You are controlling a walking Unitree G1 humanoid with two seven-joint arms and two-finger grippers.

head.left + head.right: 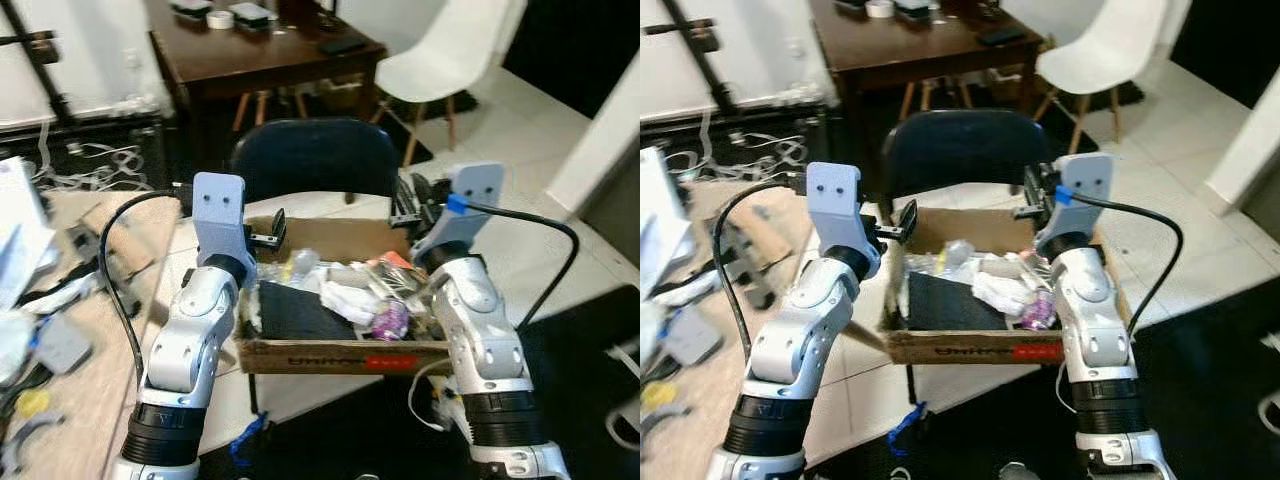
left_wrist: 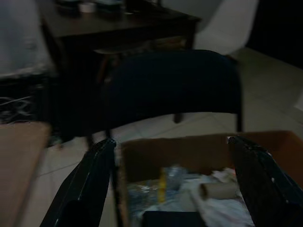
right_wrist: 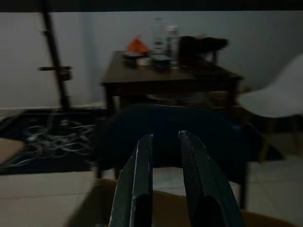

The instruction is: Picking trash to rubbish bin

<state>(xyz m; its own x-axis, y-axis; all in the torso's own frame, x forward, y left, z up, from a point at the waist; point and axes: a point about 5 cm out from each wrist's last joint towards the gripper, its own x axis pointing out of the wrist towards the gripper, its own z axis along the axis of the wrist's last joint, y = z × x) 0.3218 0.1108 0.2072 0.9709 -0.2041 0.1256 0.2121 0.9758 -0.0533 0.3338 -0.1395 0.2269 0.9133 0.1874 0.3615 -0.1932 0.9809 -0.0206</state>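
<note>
I am holding my 2 grippers over a cardboard box (image 1: pixel 330 355) of trash (image 1: pixel 1005 290): left gripper (image 2: pixel 173 189) spread wide at 10 o'clock, right gripper (image 3: pixel 165 142) nearly closed, empty, at 2 o'clock.

Floor: pale tiles (image 1: pixel 520 110) at upper right; a black mat (image 1: pixel 590 350) at lower right.
Desk: beige desk (image 1: pixel 60 300) at left, strewn with clutter.
Table: dark wooden table (image 1: pixel 260 55) at top centre, small items on it.
Chairs: white chair (image 1: pixel 450 60) at upper right, beside the table; dark blue chair (image 1: pixel 315 155) at centre.
Wall: white (image 1: pixel 90 50) at upper left, tangled cables (image 1: pixel 100 160) below it.
Light: bright, daylit.
</note>
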